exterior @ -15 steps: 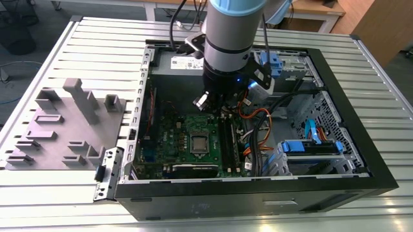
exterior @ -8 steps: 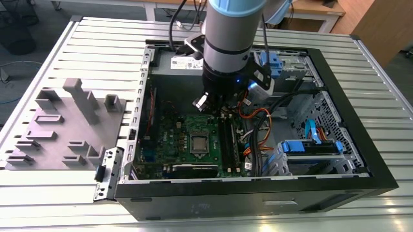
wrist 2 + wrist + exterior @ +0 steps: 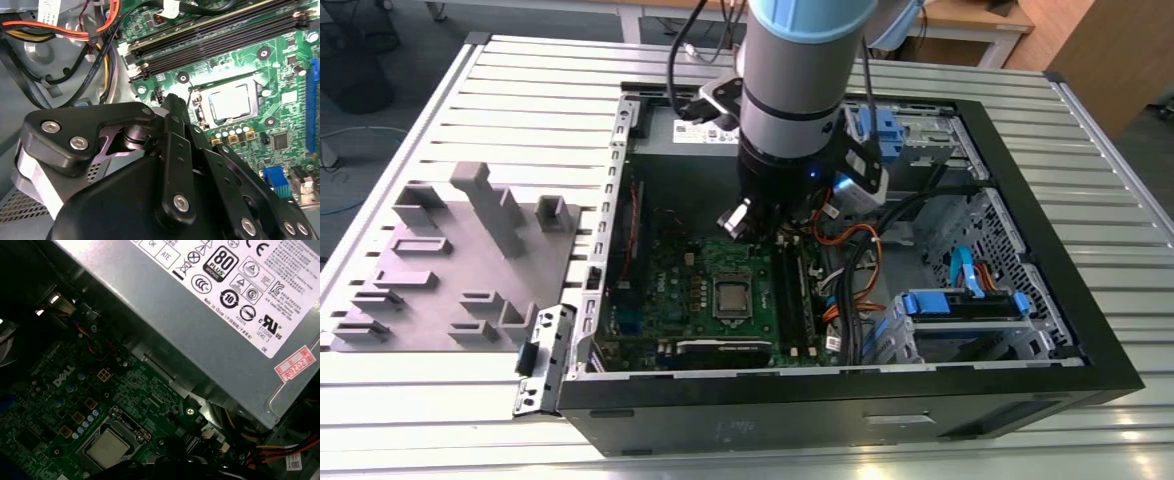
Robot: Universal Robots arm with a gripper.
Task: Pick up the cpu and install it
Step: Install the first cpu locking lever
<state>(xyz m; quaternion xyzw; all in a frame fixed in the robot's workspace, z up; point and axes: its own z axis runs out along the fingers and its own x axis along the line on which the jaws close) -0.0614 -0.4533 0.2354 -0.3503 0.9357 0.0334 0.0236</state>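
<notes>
The cpu (image 3: 732, 295) lies flat inside the dark socket frame of the green motherboard (image 3: 667, 290), its silvery top facing up. It also appears in both wrist views, as the cpu (image 3: 229, 102) and the cpu (image 3: 107, 447), seated in the socket with nothing on it. My gripper (image 3: 767, 228) hangs inside the open computer case, above the board and a little beyond the socket toward the power supply. It holds nothing that I can see. Its black links (image 3: 170, 165) take up the near part of the second wrist view.
A grey moulded tray (image 3: 454, 260) lies on the slatted table at the exterior view's left. The grey power supply (image 3: 200, 315) with a white label stands close to the gripper. Orange and black cables (image 3: 843, 245), memory slots (image 3: 215, 35) and a blue drive bay (image 3: 961, 305) crowd the case.
</notes>
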